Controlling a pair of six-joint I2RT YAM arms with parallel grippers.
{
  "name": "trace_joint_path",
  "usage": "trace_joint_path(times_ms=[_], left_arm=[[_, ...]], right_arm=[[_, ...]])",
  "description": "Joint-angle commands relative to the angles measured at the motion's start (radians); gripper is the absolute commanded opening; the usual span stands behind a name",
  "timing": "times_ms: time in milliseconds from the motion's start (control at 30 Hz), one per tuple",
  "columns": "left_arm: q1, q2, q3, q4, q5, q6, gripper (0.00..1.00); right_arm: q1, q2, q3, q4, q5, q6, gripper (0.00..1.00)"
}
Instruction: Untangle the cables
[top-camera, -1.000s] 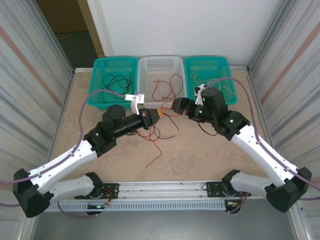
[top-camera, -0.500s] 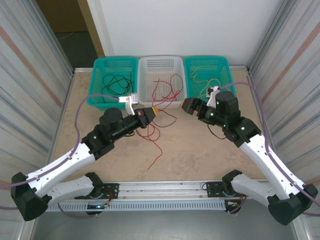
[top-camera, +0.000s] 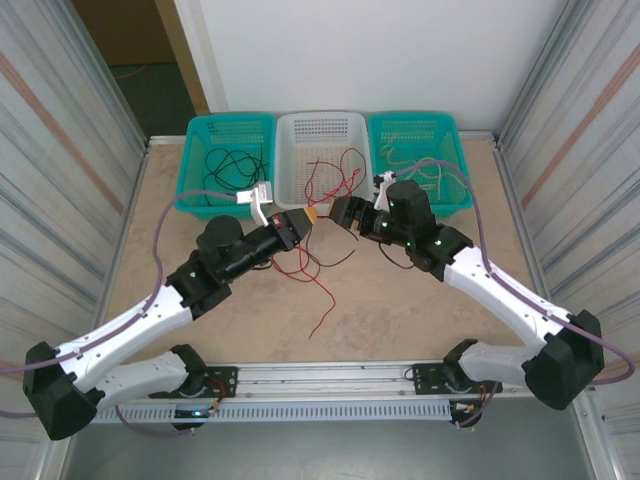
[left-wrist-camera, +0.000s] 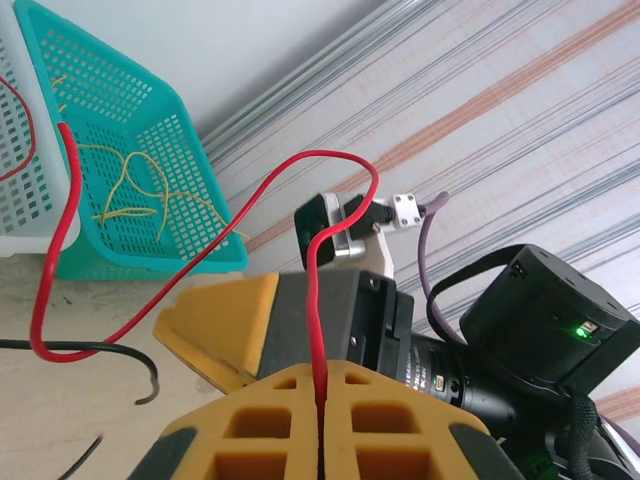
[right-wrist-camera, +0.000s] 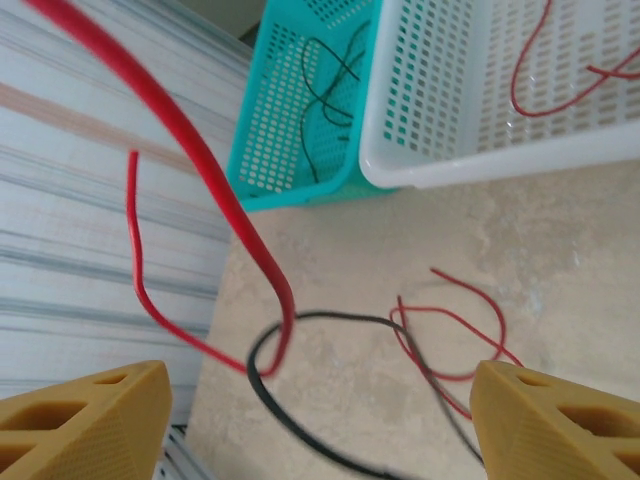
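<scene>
Just before the white basket (top-camera: 322, 127), left gripper (left-wrist-camera: 320, 405) pinches one red cable (left-wrist-camera: 316, 320) aloft, apparently to draw it clear; right gripper (right-wrist-camera: 320, 372) fingers spread, empty.

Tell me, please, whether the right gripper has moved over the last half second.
Yes, the right gripper slid left, from near the right teal basket to near the white basket.

Both arms are the same build: white shells on the long links of the left arm (top-camera: 130, 330) and right arm (top-camera: 505, 295), chunky black joint housings (top-camera: 62, 392) (the biggest at 7 and 5 o'clock in the top view) with tiny green LEDs (left-wrist-camera: 583, 328). A purple-grey hose (left-wrist-camera: 427, 255) runs along each. The left gripper (left-wrist-camera: 320, 400) has mustard-yellow fingers (left-wrist-camera: 250, 425) with square cut-out pockets, plus a white bracket (top-camera: 262, 203) at the wrist.
</scene>
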Motion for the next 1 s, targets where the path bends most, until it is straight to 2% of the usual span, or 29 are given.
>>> trace_joint_path(times_ms=[0, 167, 300, 367, 533, 633, 767, 833, 967], left_arm=[[0.007, -0.002, -0.011, 0.053, 0.007, -0.023, 0.0], [0.007, 0.005, -0.009, 0.069, 0.017, -0.028, 0.0], [0.008, 0.008, -0.006, 0.077, 0.02, -0.029, 0.0], [0.008, 0.01, -0.004, 0.08, 0.028, -0.028, 0.0], [0.047, -0.033, 0.037, -0.013, 0.035, 0.006, 0.0], [0.109, -0.076, 0.119, -0.206, 0.033, 0.055, 0.0], [0.185, -0.103, 0.305, -0.573, -0.047, 0.191, 0.0], [0.202, -0.084, 0.403, -0.761, -0.125, 0.247, 0.0], [0.207, -0.032, 0.56, -1.13, -0.369, 0.307, 0.0]], right_arm=[[-0.004, 0.042, -0.01, 0.148, 0.005, 0.053, 0.75], [0.019, 0.105, 0.023, 0.138, 0.01, 0.045, 0.64], [0.028, 0.15, 0.035, 0.085, 0.038, 0.039, 0.45], [0.03, 0.171, 0.035, 0.073, 0.039, 0.03, 0.3], [0.065, 0.21, 0.057, -0.057, 0.076, -0.057, 0.13], [0.065, 0.207, 0.02, -0.127, 0.075, -0.07, 0.11], [0.066, 0.173, -0.038, -0.213, 0.097, -0.096, 0.1], [0.065, 0.145, -0.053, -0.261, 0.133, -0.112, 0.1], [0.018, 0.076, -0.063, -0.33, 0.177, -0.139, 0.12]])
